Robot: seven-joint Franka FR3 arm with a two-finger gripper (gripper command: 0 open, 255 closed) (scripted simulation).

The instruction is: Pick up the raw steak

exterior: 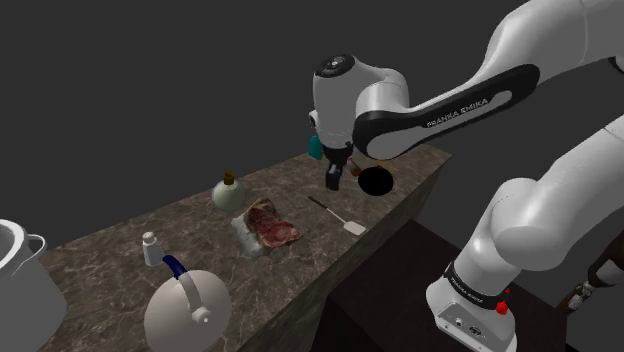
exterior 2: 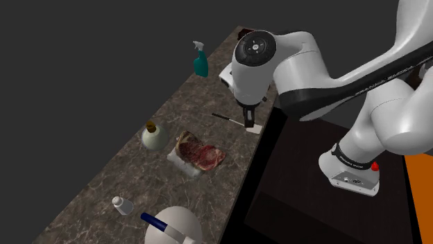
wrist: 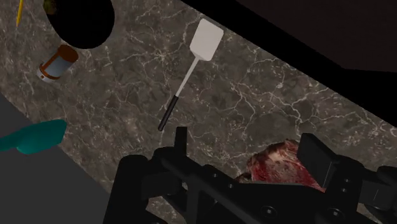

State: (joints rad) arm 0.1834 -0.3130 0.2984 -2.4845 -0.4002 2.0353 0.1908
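Fingers (wrist: 316, 156) apart, steak (wrist: 280, 167) beyond, FRANKA EMIKA arm (exterior: 470, 105)

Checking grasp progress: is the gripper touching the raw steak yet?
Apart. The shoulder view shows the gripper hanging above the counter, with the spatula's handle between it and the raw steak.

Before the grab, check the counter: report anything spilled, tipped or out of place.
A small orange-and-white bottle lies on its side near the black pan. The raw steak lies flat on a white sheet, the spatula lies flat on the counter, the flask and spray bottle stand upright. No spill shows.
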